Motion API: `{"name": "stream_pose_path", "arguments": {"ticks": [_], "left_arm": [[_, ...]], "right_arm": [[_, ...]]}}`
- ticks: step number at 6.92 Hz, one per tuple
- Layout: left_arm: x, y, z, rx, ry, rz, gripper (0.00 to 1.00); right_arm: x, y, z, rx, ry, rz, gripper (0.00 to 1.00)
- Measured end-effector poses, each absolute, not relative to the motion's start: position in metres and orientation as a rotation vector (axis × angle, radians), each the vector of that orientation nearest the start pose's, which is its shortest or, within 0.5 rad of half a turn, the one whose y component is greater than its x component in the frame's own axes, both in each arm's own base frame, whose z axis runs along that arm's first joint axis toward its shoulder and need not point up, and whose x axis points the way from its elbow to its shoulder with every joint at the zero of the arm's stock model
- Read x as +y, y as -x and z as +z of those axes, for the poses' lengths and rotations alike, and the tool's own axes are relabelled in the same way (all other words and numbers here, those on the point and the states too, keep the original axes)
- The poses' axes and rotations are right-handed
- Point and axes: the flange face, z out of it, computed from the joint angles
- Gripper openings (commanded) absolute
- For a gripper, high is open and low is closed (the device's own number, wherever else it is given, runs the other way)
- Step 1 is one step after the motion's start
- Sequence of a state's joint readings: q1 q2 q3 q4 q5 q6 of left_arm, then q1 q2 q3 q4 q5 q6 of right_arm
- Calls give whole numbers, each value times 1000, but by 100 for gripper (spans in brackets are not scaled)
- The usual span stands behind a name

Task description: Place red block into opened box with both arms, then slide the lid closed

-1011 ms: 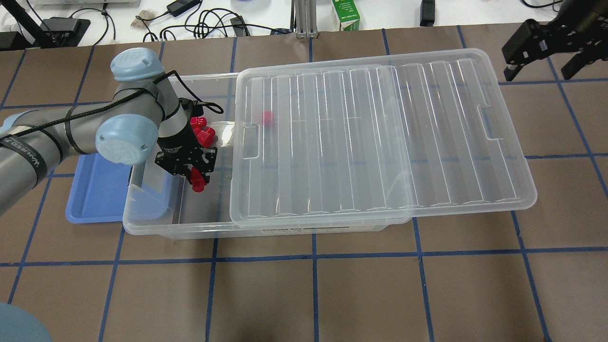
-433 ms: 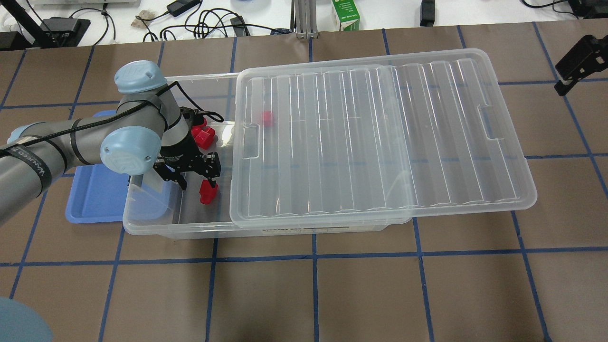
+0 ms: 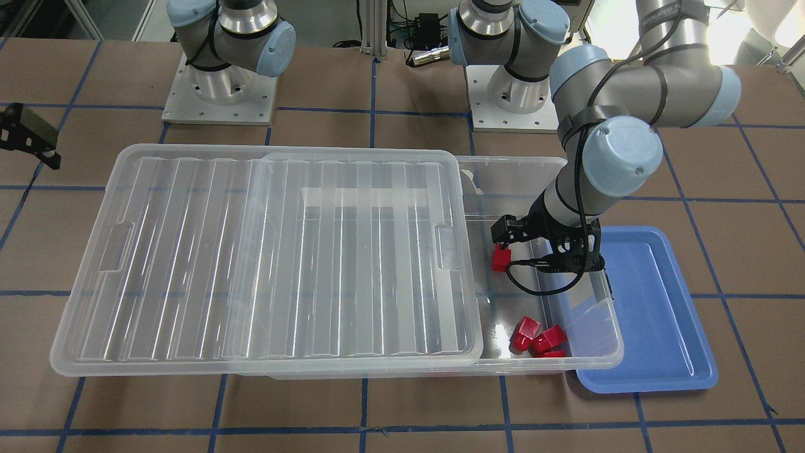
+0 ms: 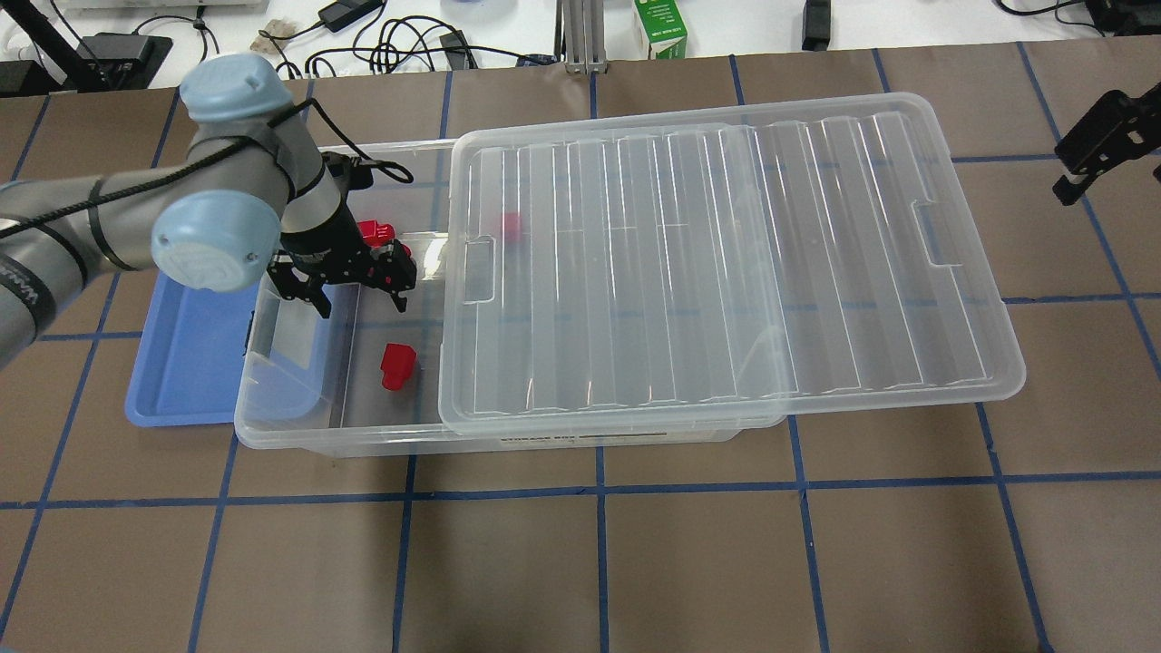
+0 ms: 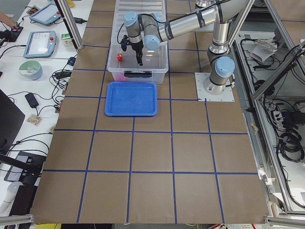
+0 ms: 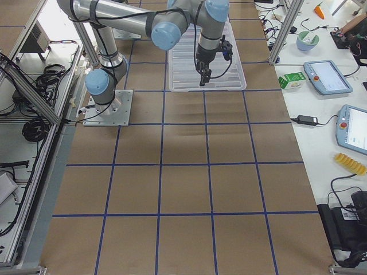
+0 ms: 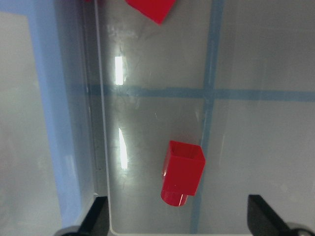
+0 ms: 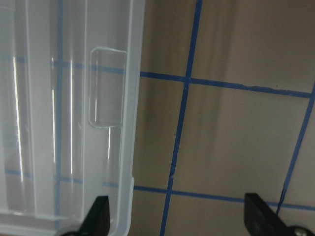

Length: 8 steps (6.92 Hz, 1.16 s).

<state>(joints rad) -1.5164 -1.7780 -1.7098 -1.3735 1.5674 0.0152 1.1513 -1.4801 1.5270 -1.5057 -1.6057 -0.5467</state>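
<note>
The red block [image 4: 397, 365] [image 3: 501, 257] [image 7: 183, 172] lies loose on the floor of the box [image 4: 363, 443] [image 3: 605, 314], in the uncovered end. My left gripper [image 4: 354, 283] [image 3: 546, 242] [image 7: 178, 224] hangs open above it, a little farther back, with nothing between its fingers. The lid [image 4: 726, 263] [image 3: 264, 251] [image 8: 64, 123] rests on the box, shifted right, so it overhangs that end. My right gripper [image 4: 1102, 150] [image 8: 177, 216] is open over bare table just past the lid's right short end, touching nothing.
Three red round-knobbed pieces [image 4: 376, 238] [image 3: 538, 338] sit at the box's far wall. Another red piece [image 4: 511, 227] shows through the lid. A blue tray [image 4: 181, 363] [image 3: 654, 314] lies against the box's left end. Cables and a green carton [image 4: 660, 27] sit beyond the table.
My left gripper opened and let go of the red block, which now lies on the box floor. That gripper then rose and drew back. My right gripper moved off to the right.
</note>
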Motion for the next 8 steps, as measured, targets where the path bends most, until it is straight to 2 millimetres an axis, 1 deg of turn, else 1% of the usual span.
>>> {"name": "stream_pose_path", "arguments": {"ticks": [1, 2, 3, 4, 5, 6, 7, 8], "left_arm": [[-545, 112, 377, 3141, 39, 190, 100], [-538, 127, 420, 3140, -7, 105, 100], [-528, 139, 455, 3129, -47, 10, 100], [-518, 144, 483, 3110, -66, -73, 100], [-509, 145, 502, 3100, -69, -130, 100], [-503, 143, 510, 3095, -69, -157, 100], [-500, 142, 512, 3095, -69, -164, 100], [-498, 141, 512, 3098, -68, -164, 100]], "right_arm": [[-534, 105, 427, 3107, 178, 188, 96], [-539, 113, 399, 3114, 166, 172, 100], [-541, 115, 376, 3121, 162, 154, 100], [-539, 114, 363, 3121, 161, 151, 100], [-539, 112, 357, 3118, 162, 153, 100], [-538, 109, 355, 3113, 162, 152, 100], [-538, 102, 352, 3106, 170, 153, 100], [-540, 87, 349, 3105, 201, 146, 100]]}}
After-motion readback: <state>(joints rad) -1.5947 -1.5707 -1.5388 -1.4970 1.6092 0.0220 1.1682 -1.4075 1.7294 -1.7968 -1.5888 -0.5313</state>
